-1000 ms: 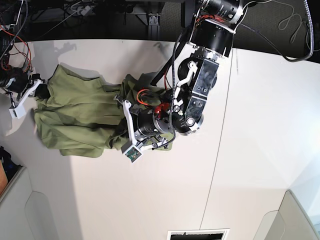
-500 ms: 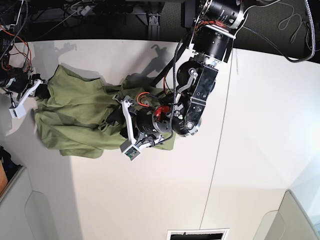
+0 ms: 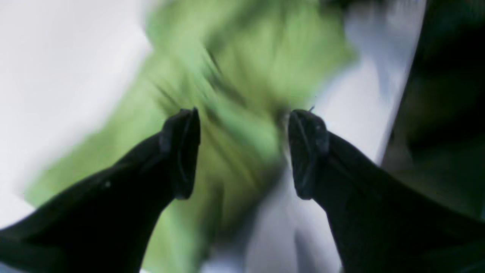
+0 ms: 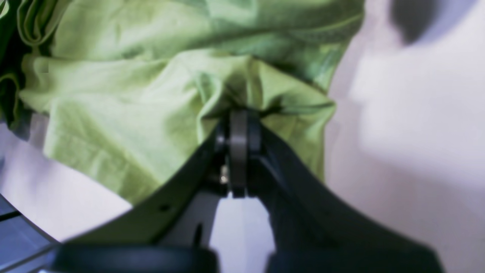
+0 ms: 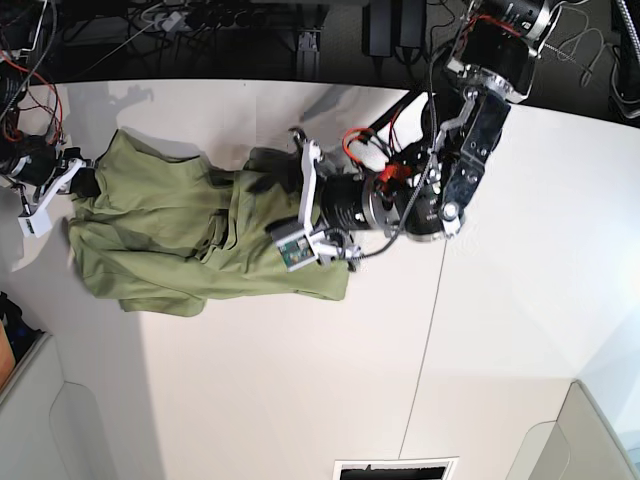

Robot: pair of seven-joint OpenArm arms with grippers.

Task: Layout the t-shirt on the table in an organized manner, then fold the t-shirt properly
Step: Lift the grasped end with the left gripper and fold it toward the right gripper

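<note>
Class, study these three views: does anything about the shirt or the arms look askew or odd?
Yes. The t-shirt is bunched and creased on the table, not spread flat, with folds heaped near its middle. The right gripper is shut on a fold of it; the left gripper is open above the cloth, its view blurred.

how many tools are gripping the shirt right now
1: the right tool is shut on the t-shirt edge; the left tool is open above the cloth.
</note>
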